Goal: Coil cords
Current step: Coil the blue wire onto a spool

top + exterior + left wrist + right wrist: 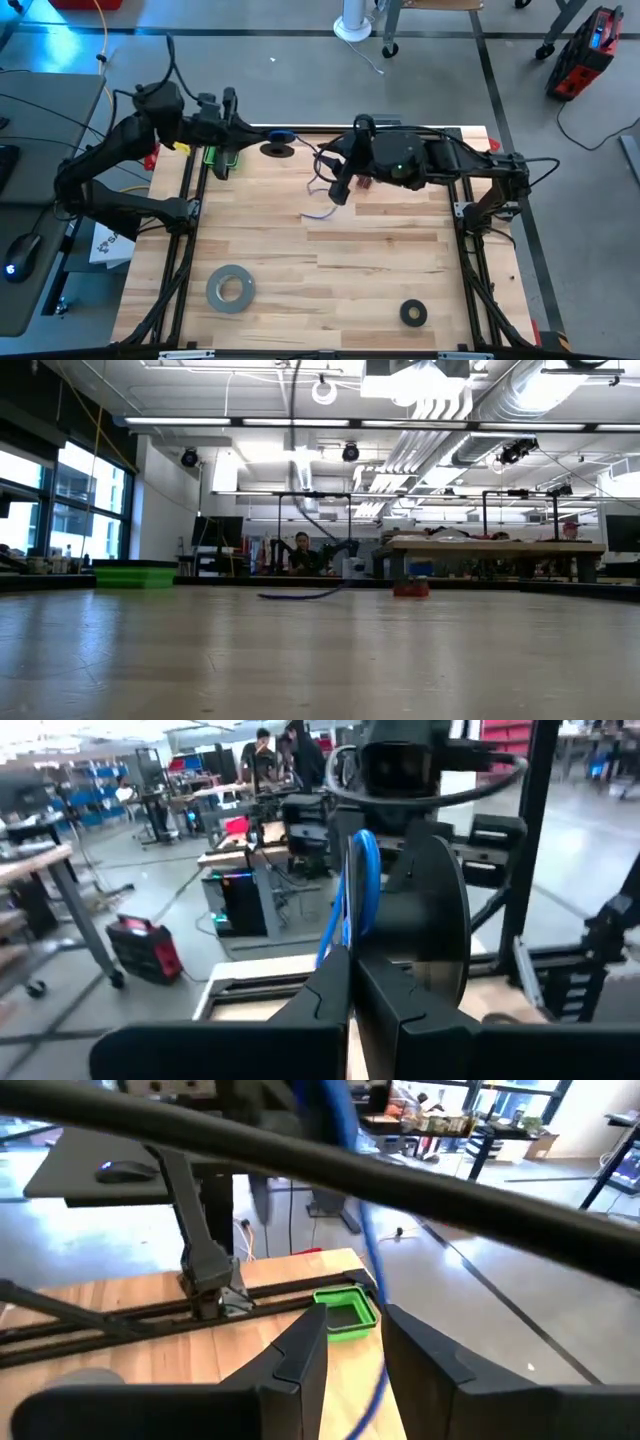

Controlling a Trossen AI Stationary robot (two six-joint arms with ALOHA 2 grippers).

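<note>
We see the blue cord [322,196] near the far middle of the counter [330,280]. One part hangs up in the air by the right end effector [340,190], and the rest drops down and lies on the wood just in front of it. The tail on the wood runs mostly side to side, toward the left arm. The right end effector has its fingers spread a little, and the cord [372,1270] runs down between them. We think it is not pinched tight. The left end effector [232,130] is at the far left edge. Its fingers [330,990] are pressed close together, with a blue loop [362,885] right above them. We cannot tell if it pinches the loop. The right arm is nearer to the loose tail.
</note>
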